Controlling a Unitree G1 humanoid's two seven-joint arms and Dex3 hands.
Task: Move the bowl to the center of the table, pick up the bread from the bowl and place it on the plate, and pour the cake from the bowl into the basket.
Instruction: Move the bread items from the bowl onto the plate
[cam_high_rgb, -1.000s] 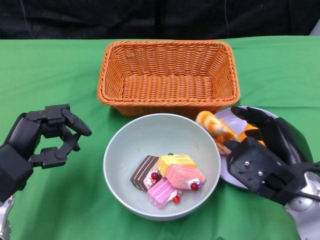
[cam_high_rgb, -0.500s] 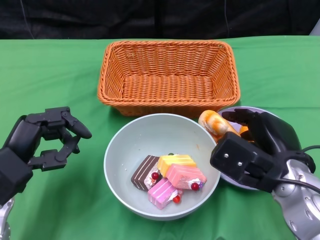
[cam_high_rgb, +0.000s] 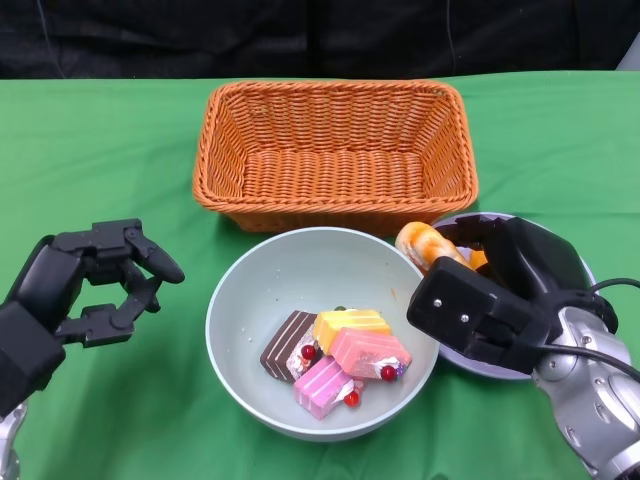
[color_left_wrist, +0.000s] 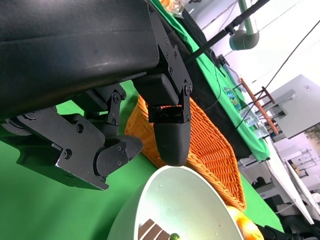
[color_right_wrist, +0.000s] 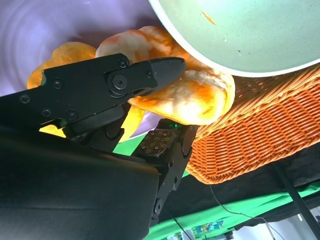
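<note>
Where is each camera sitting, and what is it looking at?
Head view: up on the robot, looking down at the green table, basket, bowl, plate; both hands show, left hand and right hand.
Right wrist view: behind the right hand, facing the bread on the plate.
Left wrist view: behind the left hand, facing the basket and bowl.
Shared: all three show the bowl and basket.

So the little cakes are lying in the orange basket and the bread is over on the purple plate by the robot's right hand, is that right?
Not quite. The head view shows the cakes lying in the pale green bowl; the orange basket holds nothing. The bread is indeed on the purple plate by the right hand.
</note>
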